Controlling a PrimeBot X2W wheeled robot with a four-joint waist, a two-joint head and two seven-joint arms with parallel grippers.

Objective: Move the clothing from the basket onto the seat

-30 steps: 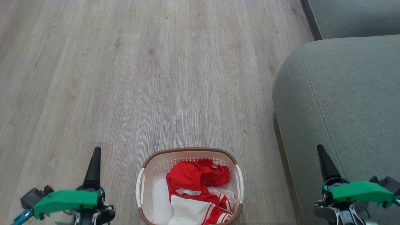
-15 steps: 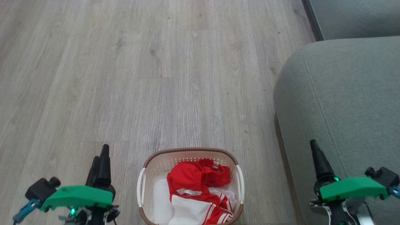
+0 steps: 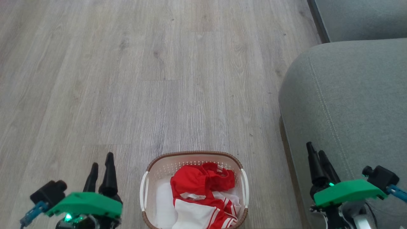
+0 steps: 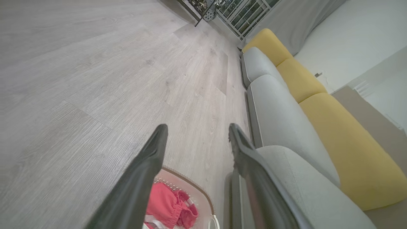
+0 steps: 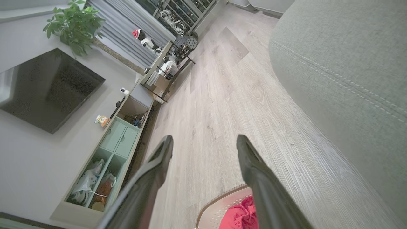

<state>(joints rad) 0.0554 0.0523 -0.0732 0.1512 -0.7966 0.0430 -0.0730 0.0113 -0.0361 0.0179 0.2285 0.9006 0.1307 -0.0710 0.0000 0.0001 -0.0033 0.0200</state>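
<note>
Starting at the tools: the left gripper [image 3: 101, 160] hangs at the lower left of the head view, over the wood-look floor [image 3: 159, 79] and beside the laundry basket [image 3: 190, 153] without touching it. Its two dark fingers stand spread, and its wrist view shows nothing between them. The right gripper [image 3: 314, 149] hangs at the lower right, in front of the rounded front edge of the sofa seat cushion [image 3: 349, 95]. Its jaws are likewise parted and empty, as its own wrist view confirms.

Between the two arms, the basket sits on the floor, close beside the cushion. The red-and-white sportswear [image 3: 200, 181] lies bunched inside it, filling the right half, with the white bottom showing at the left. No fabric hangs over the rim. How many garments make up the heap cannot be told.

Assessment: the task is at its outset. No clothing is on the visible part of the cushion and neither gripper has contact with the fabric. Every step is outstanding: reach into the basket, grasp, lift clear of the rim, carry right to the cushion, release, and repeat if garments remain.
</note>
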